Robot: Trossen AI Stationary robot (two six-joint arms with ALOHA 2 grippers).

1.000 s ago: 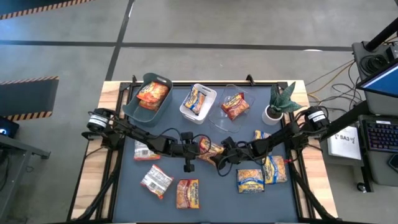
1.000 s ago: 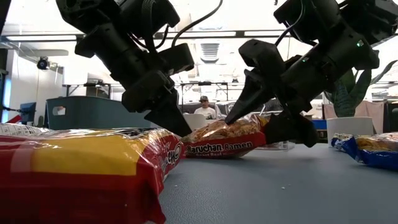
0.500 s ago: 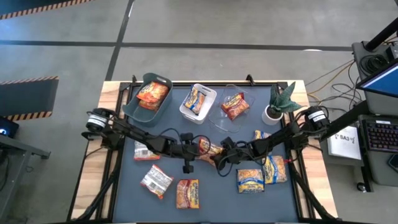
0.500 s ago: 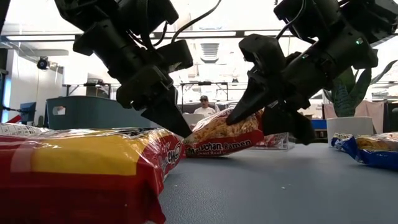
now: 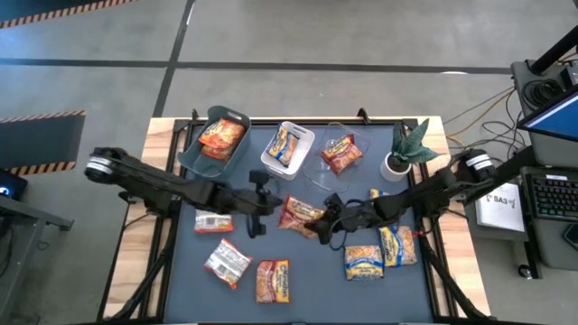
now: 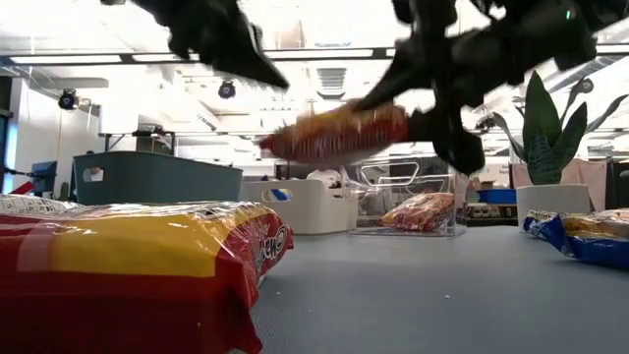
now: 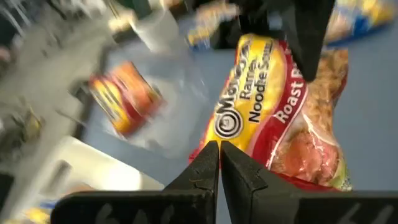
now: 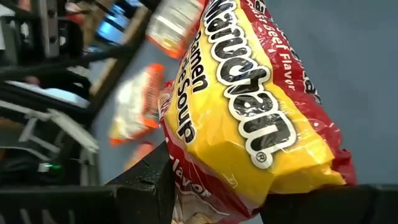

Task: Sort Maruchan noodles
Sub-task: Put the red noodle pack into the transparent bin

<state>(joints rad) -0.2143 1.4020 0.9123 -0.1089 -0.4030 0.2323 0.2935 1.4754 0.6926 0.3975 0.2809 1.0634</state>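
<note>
Red-and-yellow, the Maruchan roast beef ramen packet (image 5: pixel 299 215) hangs clear above the grey table mat (image 5: pixel 307 280) at mid-table, pinched at one end by the right gripper (image 5: pixel 323 226). The left gripper (image 5: pixel 259 200), fingers pressed together and empty, sits just beside the packet's other end.

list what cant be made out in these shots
- Low view: the left tool is cut off by the top edge.
- Low view: the lifted roast beef packet is motion-blurred, its print unreadable.
- Right wrist view: the right tool grips that packet, which hides the table beyond.
</note>
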